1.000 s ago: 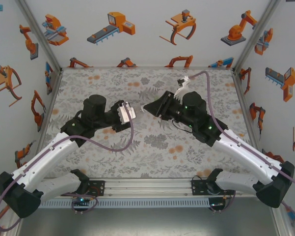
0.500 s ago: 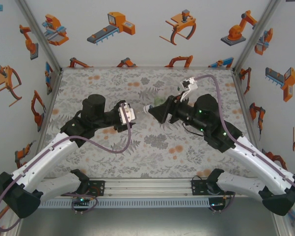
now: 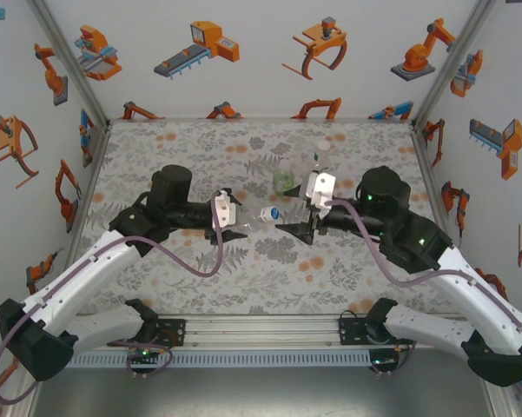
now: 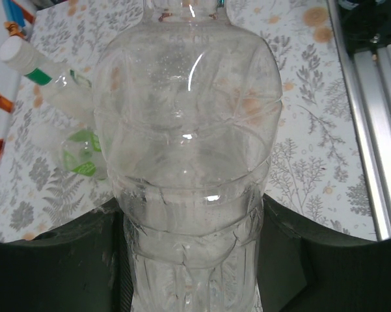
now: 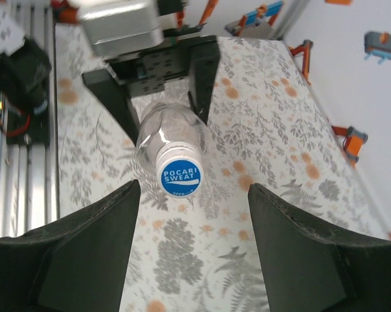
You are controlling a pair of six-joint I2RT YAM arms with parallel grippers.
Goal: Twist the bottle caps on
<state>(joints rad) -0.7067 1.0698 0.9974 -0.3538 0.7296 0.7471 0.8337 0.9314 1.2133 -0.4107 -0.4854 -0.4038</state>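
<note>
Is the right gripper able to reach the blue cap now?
Probably yes: the right gripper faces the blue cap with open jaws, nothing between them, and the left gripper holds the bottle.

White walls with orange robot pictures (image 3: 261, 87) surround a grey floral table cover (image 3: 278, 287); an aluminium rail (image 3: 261, 328) lines its near edge.

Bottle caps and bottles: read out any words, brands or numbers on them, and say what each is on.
"POCARI SWEAT": on the blue cap of the clear bottle.
Smaller line beneath it on that cap: "OPEN".
Green band on the white-capped bottle: no text legible.
</note>
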